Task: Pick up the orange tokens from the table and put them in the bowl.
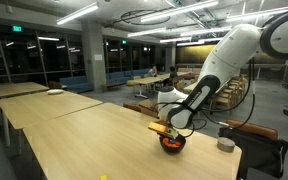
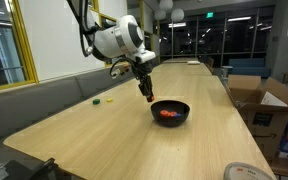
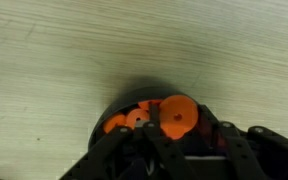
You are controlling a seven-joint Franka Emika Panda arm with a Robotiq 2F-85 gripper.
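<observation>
Orange token point(image 3: 178, 115), a thin flat disc, appears pinched between the clenched jaws of the claw point(image 3: 176, 132), which hangs above the black bowl point(image 3: 102, 142). Other tokens point(image 3: 124, 122) lie inside the bowl, left of the held one in the wrist view. In an exterior view the claw point(image 2: 145, 93) stands above and just left of the bowl point(image 2: 170, 112), over its left rim rather than its centre. The bowl rests on the pale wood table point(image 2: 104, 140), toward its right side. The token is judged light, stiff and smooth. It is not fragile, but it is small enough to slip or twist. The surest hold is across opposite edges, with the disc centred between the pads.
</observation>
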